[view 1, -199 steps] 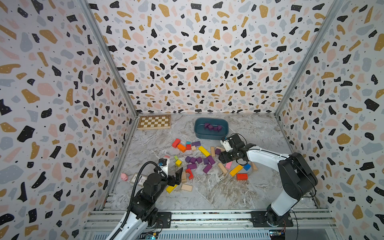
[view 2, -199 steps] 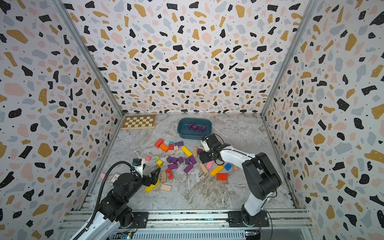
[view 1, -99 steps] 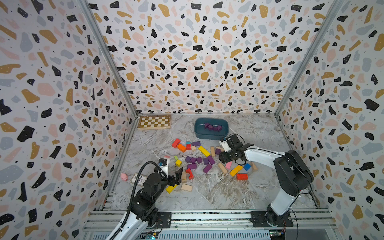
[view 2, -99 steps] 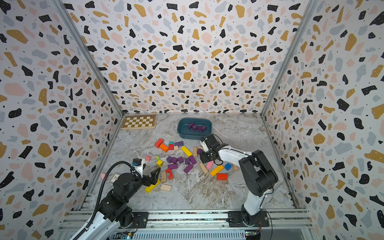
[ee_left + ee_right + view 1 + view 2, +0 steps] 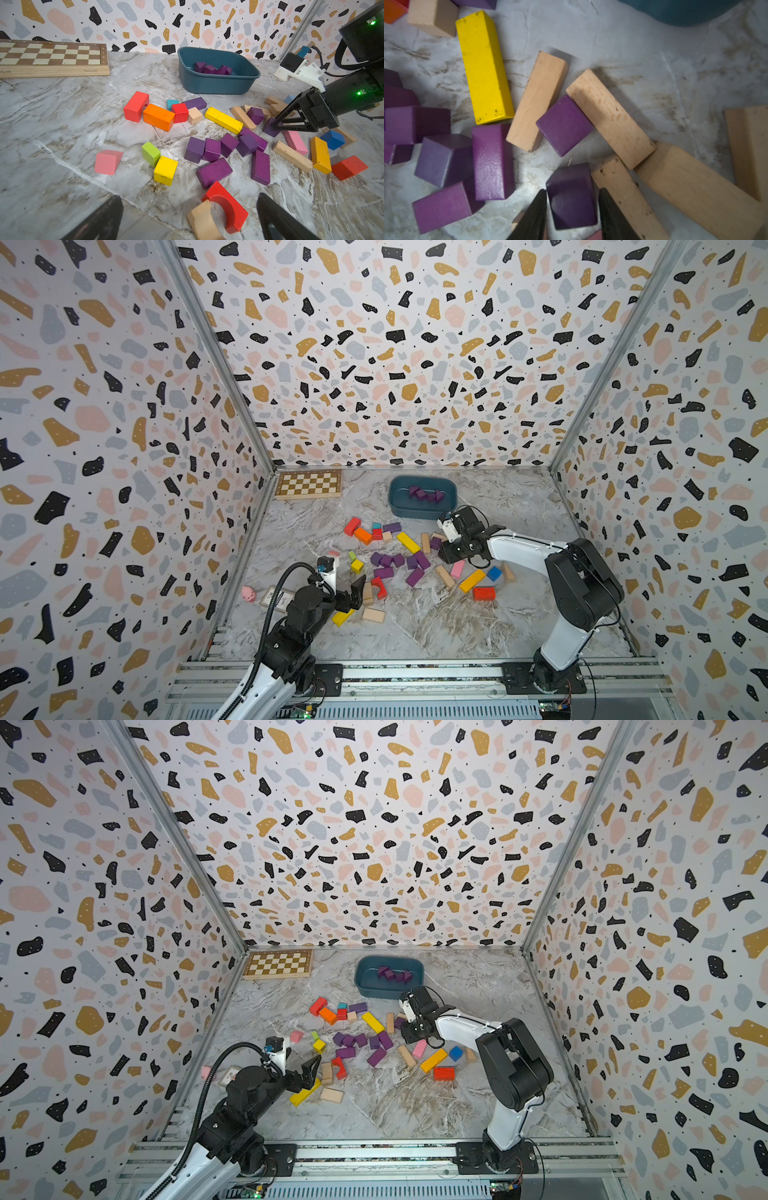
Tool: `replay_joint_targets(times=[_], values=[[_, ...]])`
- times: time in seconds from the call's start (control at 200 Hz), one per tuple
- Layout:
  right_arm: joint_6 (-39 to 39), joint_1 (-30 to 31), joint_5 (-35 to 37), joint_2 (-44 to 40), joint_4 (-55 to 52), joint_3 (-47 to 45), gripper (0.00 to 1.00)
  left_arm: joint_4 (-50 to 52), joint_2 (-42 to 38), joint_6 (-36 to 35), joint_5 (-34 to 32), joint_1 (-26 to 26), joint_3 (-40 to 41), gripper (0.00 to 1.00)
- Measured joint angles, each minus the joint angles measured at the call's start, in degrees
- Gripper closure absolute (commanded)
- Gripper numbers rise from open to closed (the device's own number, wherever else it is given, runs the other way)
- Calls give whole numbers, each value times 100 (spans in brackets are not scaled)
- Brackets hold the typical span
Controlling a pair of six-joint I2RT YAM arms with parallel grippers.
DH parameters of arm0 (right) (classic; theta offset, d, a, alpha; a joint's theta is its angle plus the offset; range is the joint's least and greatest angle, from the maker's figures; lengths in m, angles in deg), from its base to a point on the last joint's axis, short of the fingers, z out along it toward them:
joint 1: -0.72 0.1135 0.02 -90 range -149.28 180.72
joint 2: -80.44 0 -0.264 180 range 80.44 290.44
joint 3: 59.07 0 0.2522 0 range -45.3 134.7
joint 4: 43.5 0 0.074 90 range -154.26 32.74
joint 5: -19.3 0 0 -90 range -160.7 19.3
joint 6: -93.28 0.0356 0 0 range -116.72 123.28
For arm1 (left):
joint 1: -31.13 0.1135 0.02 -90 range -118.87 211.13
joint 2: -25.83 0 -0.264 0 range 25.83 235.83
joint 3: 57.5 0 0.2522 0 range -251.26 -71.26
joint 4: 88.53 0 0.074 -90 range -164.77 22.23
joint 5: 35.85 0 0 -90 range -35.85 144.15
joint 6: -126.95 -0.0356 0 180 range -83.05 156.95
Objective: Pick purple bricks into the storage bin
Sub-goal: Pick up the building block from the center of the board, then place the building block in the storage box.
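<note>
The marbled tabletop (image 5: 415, 635) bears the storage bin (image 5: 419, 512), a chessboard (image 5: 309, 484), purple bricks (image 5: 383, 572) and coloured blocks (image 5: 408, 542).

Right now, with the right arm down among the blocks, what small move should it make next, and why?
Probably squeeze the right gripper firmly onto the purple brick before any lift. Its fingers flank that brick, which sits on the table, but whether they pinch it yet is unclear. A tan block lies close beside one finger, so a loose grip could slip.

The right gripper (image 5: 572, 190) is closing around a purple brick (image 5: 571, 207) near the storage bin (image 5: 415, 512); the left gripper (image 5: 189, 196) is hovering farther off, fingers (image 5: 276, 218) spread.
</note>
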Motion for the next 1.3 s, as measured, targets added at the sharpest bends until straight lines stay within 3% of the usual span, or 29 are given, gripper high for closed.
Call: replay_joint_targets(times=[0.29, 0.891, 1.302], values=[[-42, 9, 2, 0, -20, 20, 72, -2, 0, 0, 0, 0, 0, 1], [-83, 83, 44, 2, -358, 321, 76, 4, -31, 0, 0, 0, 0, 1], [7, 94, 24, 28, -879, 1773, 76, 13, -94, 0, 0, 0, 0, 1]])
